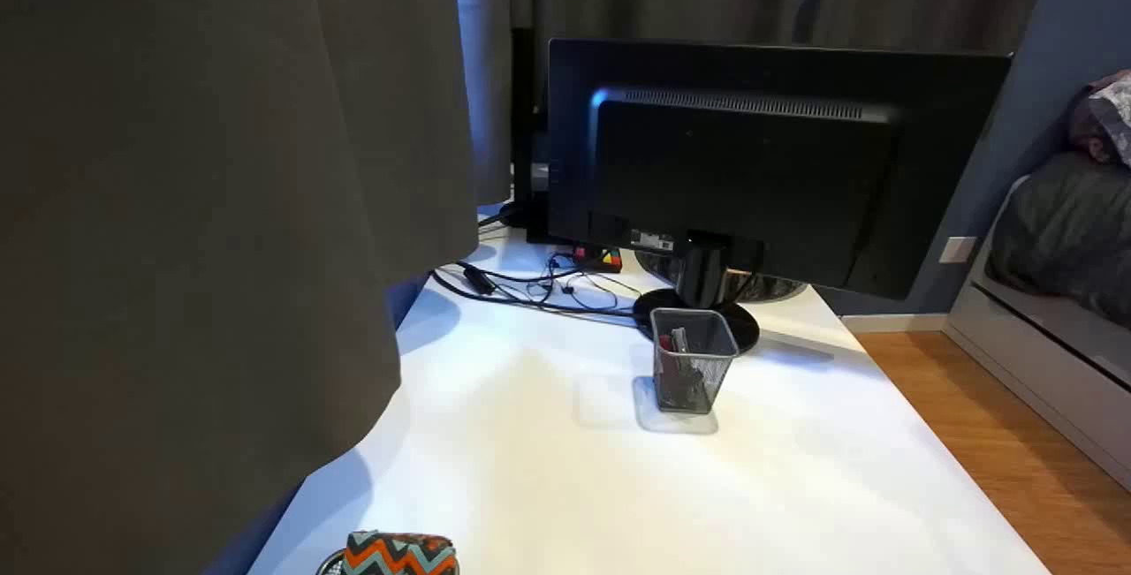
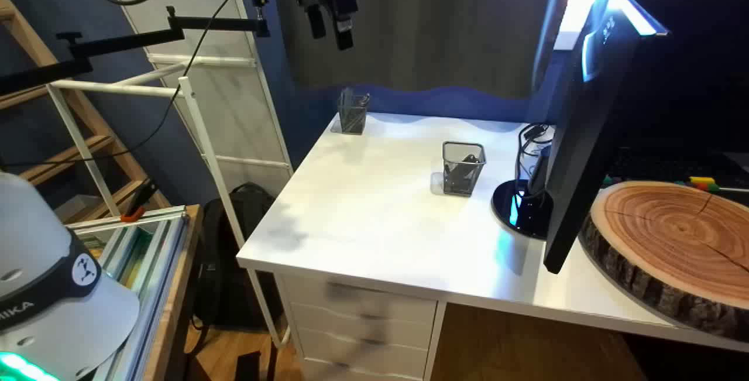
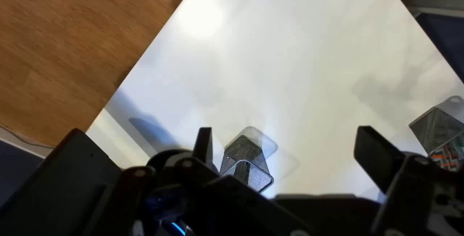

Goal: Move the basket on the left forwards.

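Note:
The colourful zigzag cloth pouch point(image 1: 398, 555) shows cut off at the bottom edge of an exterior view, with a piece of mesh rim beside it. In the wrist view its orange and teal pattern point(image 3: 447, 158) shows within the opening of a dark wire-mesh cup point(image 3: 431, 127) at the right edge. That mesh cup point(image 2: 352, 117) stands at the desk's far left corner in an exterior view, where the zigzag pattern cannot be made out. My gripper point(image 2: 331, 35) is high above the desk, apart from everything. In the wrist view the gripper point(image 3: 282, 138) is open and empty.
Another wire-mesh cup point(image 2: 459, 185) with pens stands mid-desk; it also shows in the wrist view point(image 3: 243, 147). A monitor point(image 1: 769, 160) with cables point(image 1: 530, 292) stands behind it. A wood slab point(image 2: 679, 234) lies beyond the monitor. A dark curtain point(image 1: 221, 204) hangs along the desk.

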Available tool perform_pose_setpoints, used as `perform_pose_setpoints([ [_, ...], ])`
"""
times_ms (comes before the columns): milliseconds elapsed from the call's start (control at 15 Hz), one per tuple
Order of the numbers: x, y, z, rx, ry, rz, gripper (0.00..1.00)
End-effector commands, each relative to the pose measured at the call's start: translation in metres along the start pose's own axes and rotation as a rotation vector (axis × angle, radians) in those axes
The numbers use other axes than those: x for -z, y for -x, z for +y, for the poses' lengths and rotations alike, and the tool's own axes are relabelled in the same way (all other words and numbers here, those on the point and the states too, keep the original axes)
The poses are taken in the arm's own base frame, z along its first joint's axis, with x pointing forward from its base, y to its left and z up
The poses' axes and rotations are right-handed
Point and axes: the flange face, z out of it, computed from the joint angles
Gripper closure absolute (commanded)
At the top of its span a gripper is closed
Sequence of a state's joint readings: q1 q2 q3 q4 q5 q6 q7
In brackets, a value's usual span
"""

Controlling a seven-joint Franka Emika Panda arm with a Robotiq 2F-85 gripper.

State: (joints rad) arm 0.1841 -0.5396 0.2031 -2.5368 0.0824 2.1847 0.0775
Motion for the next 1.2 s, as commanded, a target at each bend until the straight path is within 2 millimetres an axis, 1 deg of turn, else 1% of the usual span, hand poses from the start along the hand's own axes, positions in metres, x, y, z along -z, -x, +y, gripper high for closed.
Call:
perform_pose_setpoints([
  [0,0.001,0.0,0.0,0.0,0.0,-0.001,0.0],
  [267,0.001,0.0,0.0,0.0,0.0,-0.001,0.0],
  [333,-0.006,-0.008,0.0,-0.062,-0.027,0.0,0.0],
  [400,-0.021,-0.02,0.002,-0.111,-0.059,-0.015,0.0],
  [533,-0.044,-0.044,0.007,-0.185,-0.124,-0.013,0.0],
  [600,-0.056,-0.062,0.035,-0.2,-0.154,-0.002,0.0],
  [733,-0.076,-0.088,0.038,-0.201,-0.206,0.004,0.0],
  [800,-0.086,-0.102,0.036,-0.174,-0.231,0.001,0.0],
  [867,-0.097,-0.118,0.029,-0.136,-0.261,-0.006,0.0],
  [933,-0.11,-0.132,0.018,-0.096,-0.295,-0.019,0.0],
  [1067,-0.13,-0.155,-0.013,0.008,-0.344,-0.051,0.0],
  [1133,-0.14,-0.16,-0.031,0.059,-0.339,-0.078,0.0],
])
